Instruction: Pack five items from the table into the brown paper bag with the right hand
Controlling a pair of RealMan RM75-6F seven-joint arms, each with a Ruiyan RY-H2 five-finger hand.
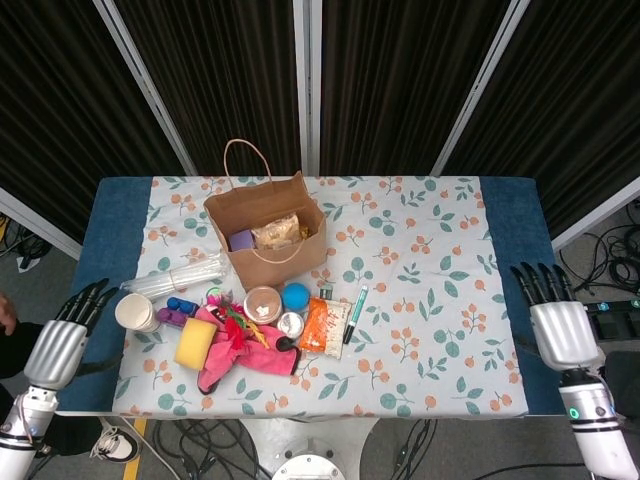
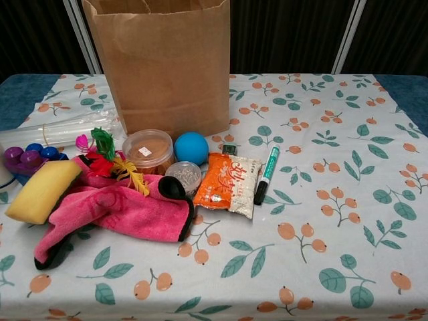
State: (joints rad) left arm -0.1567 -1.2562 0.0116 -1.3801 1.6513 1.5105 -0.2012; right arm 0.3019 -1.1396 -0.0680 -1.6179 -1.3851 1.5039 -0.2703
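**Bag partly filled, your right hand parked off the table**

Your right hand [image 1: 562, 334] hangs off the table's right edge, fingers spread and straight, holding nothing. Your left hand [image 1: 57, 347] sits off the opposite edge, likewise open and empty. Neither shows in the chest view.

The brown paper bag [image 1: 266, 232] stands upright well to the left of your right hand and further from you, across most of the tablecloth [image 1: 420, 290]. Looking down into it, you can make out a purple item [image 1: 240, 240] and a clear packet of something tan [image 1: 279, 232]. So at least two things appear packed; I judge the job to be partway done, with perhaps three to go, though the count is uncertain.

Nearest your right hand among the loose pieces is the green marker [image 1: 354, 311], then the orange snack packet [image 1: 323, 325], the blue ball [image 1: 295, 296] and the small round tub [image 1: 263, 303], all in a cluster in front of the bag.

Hard to read: the bag's depths are shadowed, so anything under those two items is hidden. The pink cloth [image 2: 114, 207] covers part of the pile, the yellow sponge [image 2: 41, 190] rests on it, and the chest view cuts off the bag's mouth.
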